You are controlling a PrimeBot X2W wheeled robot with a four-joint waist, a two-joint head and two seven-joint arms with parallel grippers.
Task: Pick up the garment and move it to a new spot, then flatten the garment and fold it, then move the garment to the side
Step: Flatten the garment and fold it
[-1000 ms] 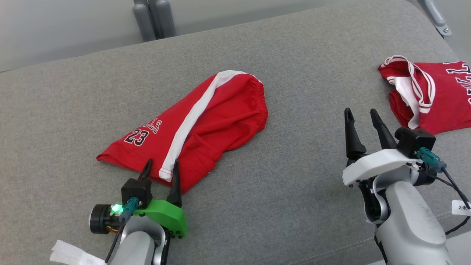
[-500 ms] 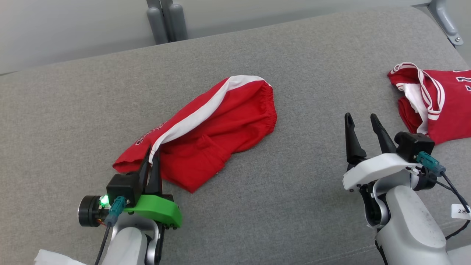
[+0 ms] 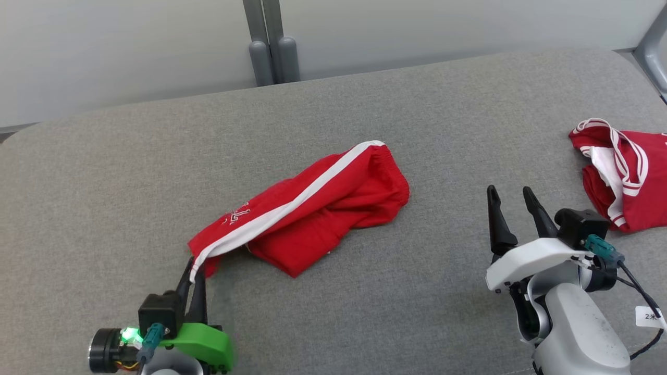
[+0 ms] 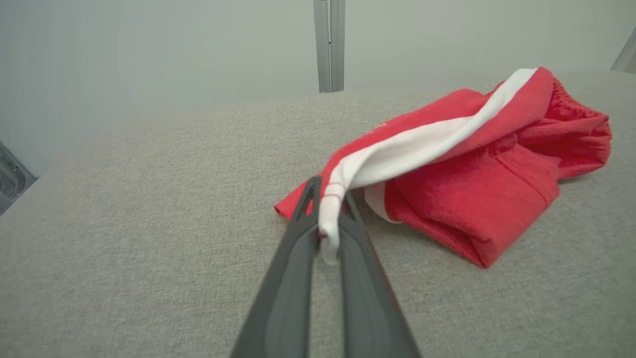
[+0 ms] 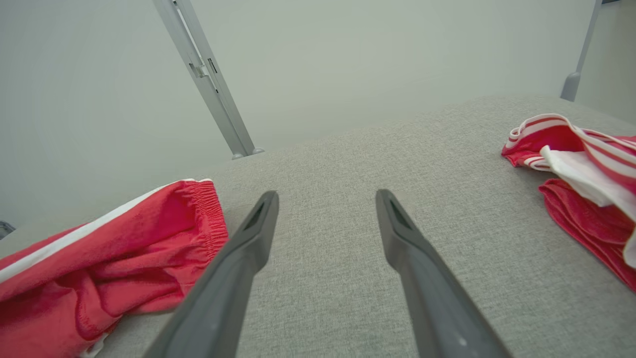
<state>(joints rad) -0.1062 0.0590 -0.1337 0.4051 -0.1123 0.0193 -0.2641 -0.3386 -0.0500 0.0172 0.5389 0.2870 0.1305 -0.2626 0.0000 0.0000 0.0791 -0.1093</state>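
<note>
soft, even, fairly bright overhead light. the crumpled red shorts with a white stripe [image 3: 333, 203] throw a faint shadow on the grey fabric-covered table [image 3: 391, 312]. wrist views curve at the edges; the left end effector [image 4: 329, 195] blurs near the lens.

Left fingers [image 4: 292, 258] now around shorts [image 3: 333, 200] hem

I have bare grey cushion [image 3: 130, 172] across the whole left and upper part of the head view, and a wide open strip between the red shorts [image 3: 323, 208] at centre and the red jersey [image 3: 633, 192] at the right edge. My right gripper [image 3: 509, 189] sits in that strip, jaws apart, touching neither garment. At top centre two grey posts [image 3: 286, 60] and a pale wall [image 3: 130, 52] close off the cushion's far edge.
</note>
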